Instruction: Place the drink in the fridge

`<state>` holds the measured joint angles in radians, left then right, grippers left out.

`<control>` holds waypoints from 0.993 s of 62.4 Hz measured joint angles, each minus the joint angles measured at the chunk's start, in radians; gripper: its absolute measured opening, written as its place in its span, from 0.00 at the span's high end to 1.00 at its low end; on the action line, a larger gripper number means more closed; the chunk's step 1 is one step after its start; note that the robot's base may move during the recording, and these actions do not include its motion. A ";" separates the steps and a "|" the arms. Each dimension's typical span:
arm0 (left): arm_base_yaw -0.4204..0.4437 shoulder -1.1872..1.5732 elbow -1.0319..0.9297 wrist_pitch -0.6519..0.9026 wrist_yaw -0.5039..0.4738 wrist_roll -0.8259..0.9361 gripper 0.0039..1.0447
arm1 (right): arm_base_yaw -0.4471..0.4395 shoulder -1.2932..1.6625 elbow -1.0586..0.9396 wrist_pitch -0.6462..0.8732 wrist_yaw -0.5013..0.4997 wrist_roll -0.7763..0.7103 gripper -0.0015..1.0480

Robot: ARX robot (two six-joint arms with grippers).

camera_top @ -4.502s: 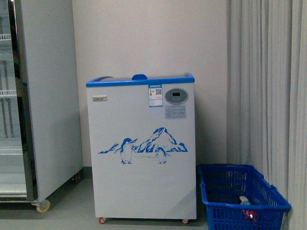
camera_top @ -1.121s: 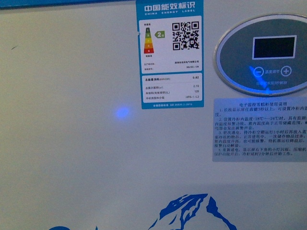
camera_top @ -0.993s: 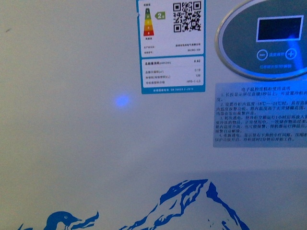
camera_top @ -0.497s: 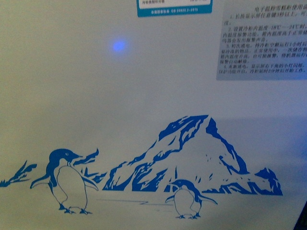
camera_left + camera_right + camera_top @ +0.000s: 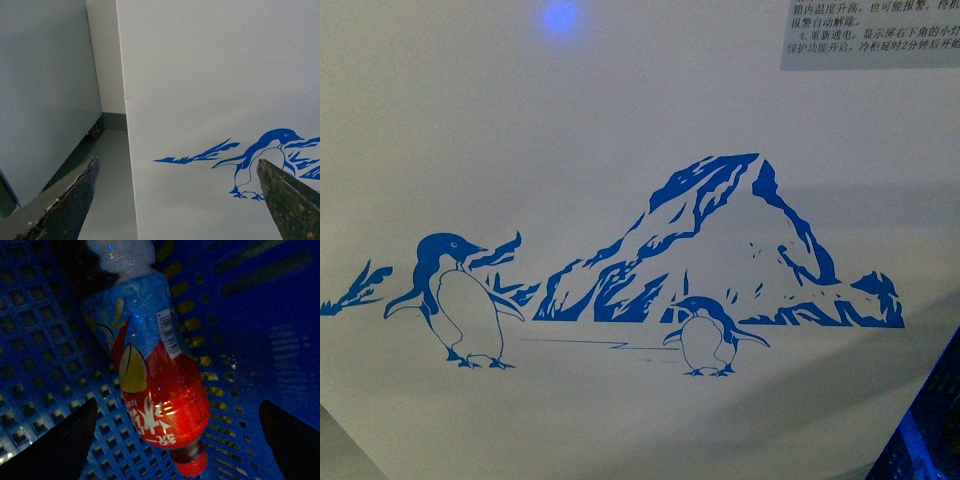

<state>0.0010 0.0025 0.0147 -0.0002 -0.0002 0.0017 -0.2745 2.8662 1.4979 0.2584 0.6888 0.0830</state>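
The drink, a bottle with a red-blue-yellow label and a red cap, lies on its side in a dim blue basket. My right gripper is open above it, with one dark finger on each side of its cap end and neither touching it. The fridge fills the front view: a white panel with a blue penguin-and-mountain decal. My left gripper is open and empty, facing the fridge's front near its corner. The fridge's top is out of view.
A tall grey refrigerator stands beside the fridge, with a strip of grey floor between them. A corner of the blue basket shows at the front view's lower right, close to the fridge.
The front view has slid down the fridge's front, from the energy label and control panel to the penguin decal. The basket's corner has come into view at lower right.
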 joint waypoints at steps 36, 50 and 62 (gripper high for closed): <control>0.000 0.000 0.000 0.000 0.000 0.000 0.08 | -0.055 0.202 0.303 -0.226 -0.021 0.161 0.08; 0.000 0.000 0.000 0.000 0.000 0.000 0.08 | -0.072 0.231 0.347 -0.271 -0.063 0.189 0.08; 0.000 0.000 0.000 0.000 0.000 0.000 0.08 | -0.084 0.240 0.361 -0.290 -0.123 0.187 0.31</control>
<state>0.0010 0.0025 0.0147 -0.0002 -0.0002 0.0017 -0.3588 3.1058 1.8591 -0.0311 0.5655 0.2699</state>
